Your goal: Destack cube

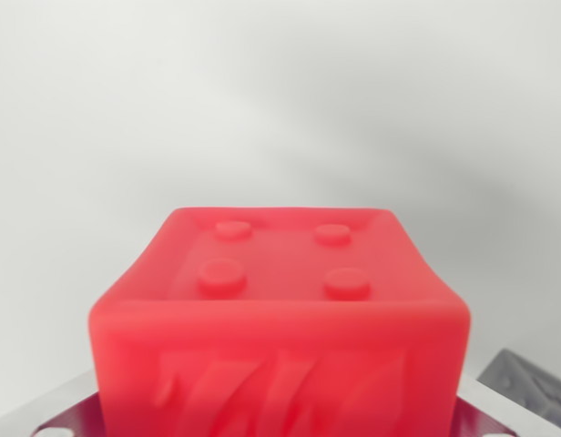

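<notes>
A pale surface [280, 100] fills most of the view beyond the hand, with a grey object on it at the lower right; nothing else on it gives depth, and no second cube, stack base or set-down spot shows anywhere in the wrist view.

The red cube [280, 319] is the largest thing against it, sitting very close under the camera, low and centred, right where the hand's grasp zone would be. Its upper face carries four round studs [282, 259] inside a raised rim, and the near face has embossed slanted ridges [271, 387]. It sits square to the view, not visibly tilted.

Beneath and either side of the cube, at the bottom corners, are metallic parts of the gripper [280, 421]: a bright plate at the wrist view's left and another at the wrist view's right, with a separate darker textured object beyond it. The fingertips themselves are hidden behind the cube, so I cannot tell whether the jaws are apart or clamped on it, though the cube's position between them suggests a grasp or something close to it.

Judged from this, the step in hand is carrying or lifting the cube off its stack. To do it well, keep the cube centred between the pads, move straight and slowly, keep the wrist level so the studded face stays flat, and choose bare surface well clear of the hand's path before lowering.
</notes>
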### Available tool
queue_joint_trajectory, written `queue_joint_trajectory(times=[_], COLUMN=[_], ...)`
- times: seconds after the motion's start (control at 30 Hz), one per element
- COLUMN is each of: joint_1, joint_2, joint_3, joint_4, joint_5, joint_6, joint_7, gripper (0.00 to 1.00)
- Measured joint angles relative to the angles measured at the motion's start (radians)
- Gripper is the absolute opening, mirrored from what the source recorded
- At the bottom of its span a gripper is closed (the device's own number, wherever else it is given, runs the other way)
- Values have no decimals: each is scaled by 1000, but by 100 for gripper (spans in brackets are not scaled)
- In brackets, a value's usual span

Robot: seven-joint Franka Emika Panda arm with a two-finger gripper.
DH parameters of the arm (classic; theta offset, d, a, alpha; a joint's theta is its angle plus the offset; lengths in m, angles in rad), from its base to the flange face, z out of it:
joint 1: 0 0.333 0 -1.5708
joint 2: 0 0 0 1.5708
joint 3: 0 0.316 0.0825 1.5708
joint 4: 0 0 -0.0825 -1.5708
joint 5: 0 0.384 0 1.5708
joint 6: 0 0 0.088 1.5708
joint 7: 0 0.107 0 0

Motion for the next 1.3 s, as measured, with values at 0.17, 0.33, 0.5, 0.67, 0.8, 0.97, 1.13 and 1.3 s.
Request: queue_joint_trajectory(times=[0.17, 0.33, 0.5, 0.67, 0.8, 0.97, 1.13, 1.3], joint_1=[10, 21, 30, 39, 47, 56, 64, 73], joint_2=[14, 29, 43, 57, 70, 85, 100, 113], joint_3=[8, 17, 25, 34, 40, 48, 55, 61], joint_4=[14, 29, 45, 59, 73, 90, 105, 121], joint_5=[0, 0, 0, 0, 0, -1, -3, -5], joint_6=[0, 0, 0, 0, 0, -1, -1, -2], joint_7=[-6, -11, -17, -24, -28, -34, -40, -45], gripper=[0, 0, 0, 0, 0, 0, 0, 0])
